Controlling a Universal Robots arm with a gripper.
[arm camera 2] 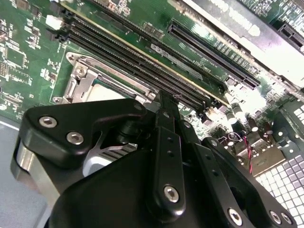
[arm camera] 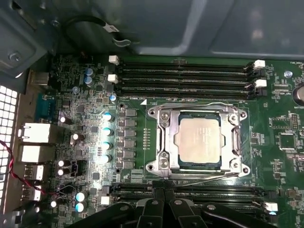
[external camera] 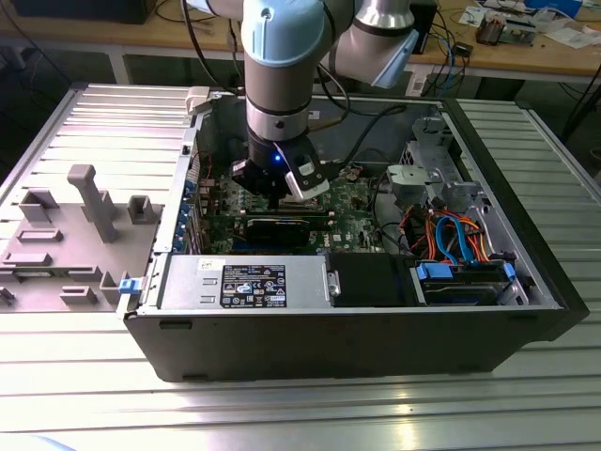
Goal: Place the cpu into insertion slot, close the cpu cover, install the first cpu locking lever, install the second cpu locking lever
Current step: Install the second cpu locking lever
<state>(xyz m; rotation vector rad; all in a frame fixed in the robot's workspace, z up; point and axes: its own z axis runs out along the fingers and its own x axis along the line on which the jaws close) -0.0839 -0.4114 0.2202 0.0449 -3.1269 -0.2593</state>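
The cpu [arm camera: 199, 141], a small silver-grey square chip, lies flat in its socket on the green motherboard [arm camera: 280, 118]. The silvery cpu cover [arm camera: 164, 137] lies down around it, with the chip showing through its window. One thin wire lever [arm camera: 190, 105] runs along one side of the socket. A second [arm camera: 209, 178] runs along the opposite side, slightly slanted. My gripper [arm camera: 164, 191] hovers just beside the socket on the second lever's side, fingers together with nothing between them. In the exterior view my gripper [external camera: 277, 193] reaches down inside the open computer case over the board.
Memory slots [arm camera: 185, 76] flank the socket on both sides. A black card [external camera: 282, 228] lies near the gripper. A power supply [external camera: 244, 282] and a drive cage with blue and orange cables [external camera: 460, 244] line the case. A grey fixture tray [external camera: 66, 235] sits at the exterior view's left.
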